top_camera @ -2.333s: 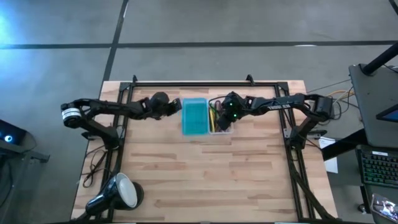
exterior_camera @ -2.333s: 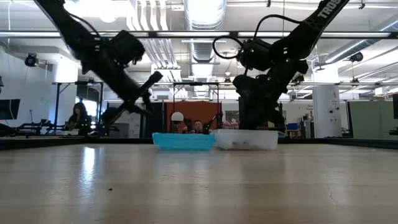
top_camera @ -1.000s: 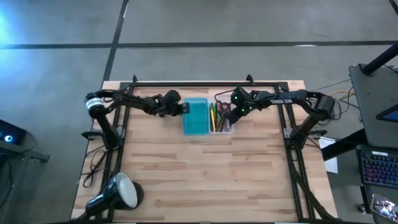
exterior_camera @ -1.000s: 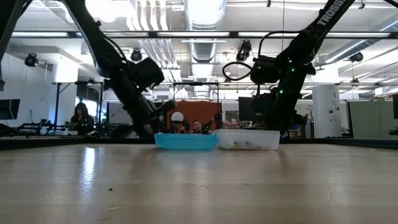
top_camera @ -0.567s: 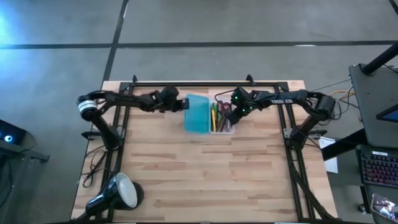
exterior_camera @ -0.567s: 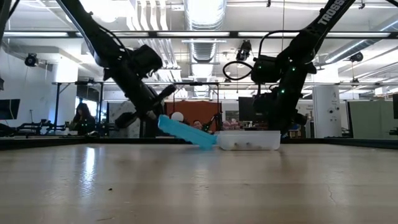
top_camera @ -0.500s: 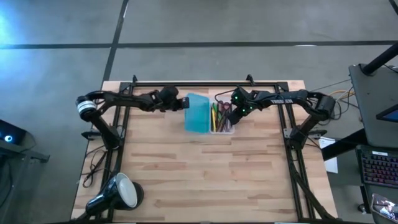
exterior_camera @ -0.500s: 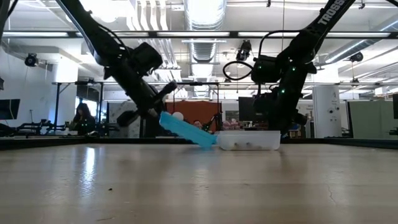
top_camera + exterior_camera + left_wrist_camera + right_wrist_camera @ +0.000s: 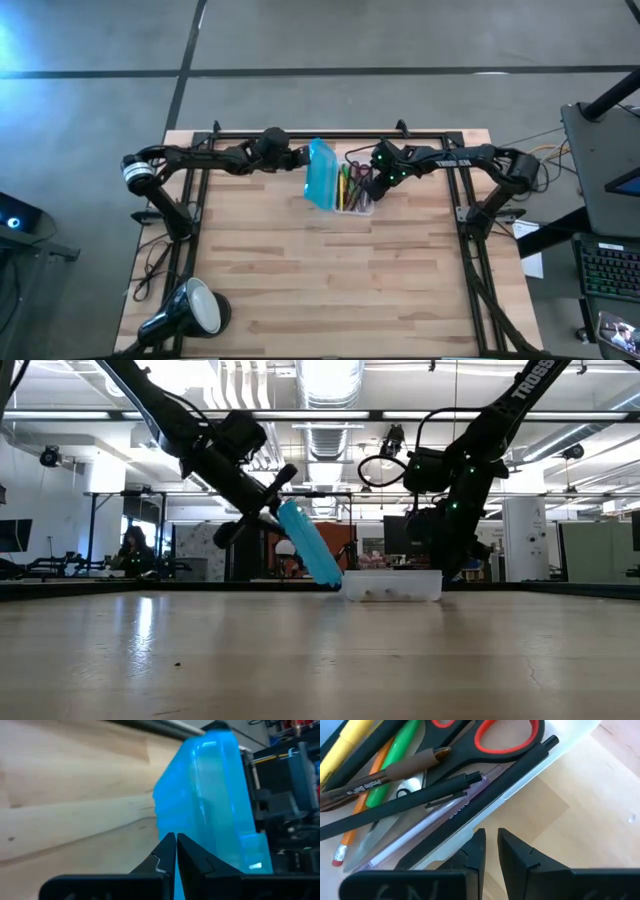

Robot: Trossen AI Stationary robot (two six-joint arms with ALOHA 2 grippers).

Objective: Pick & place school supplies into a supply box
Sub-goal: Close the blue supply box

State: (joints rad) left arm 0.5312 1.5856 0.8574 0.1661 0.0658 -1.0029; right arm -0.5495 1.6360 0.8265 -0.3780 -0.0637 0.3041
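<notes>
Supply box (image 9: 340, 186) sits at upper centre of the worktop (image 9: 330, 290), its turquoise lid (image 9: 322, 174) tilted up on the left end effector (image 9: 300, 160), whose fingers are pressed together. School supplies (image 9: 420, 780) fill the clear half (image 9: 392, 585). The right end effector (image 9: 487, 845), nearly closed and holding nothing, hovers at its rim.

My high camera looks straight down on the whole pale wooden plank table (image 9: 330, 280). The low one sits at tabletop level, facing the room behind. Each wrist camera rides close — mine on the left nearly against the translucent turquoise plastic lid (image 9: 210, 805), which the high and low views share.
</notes>
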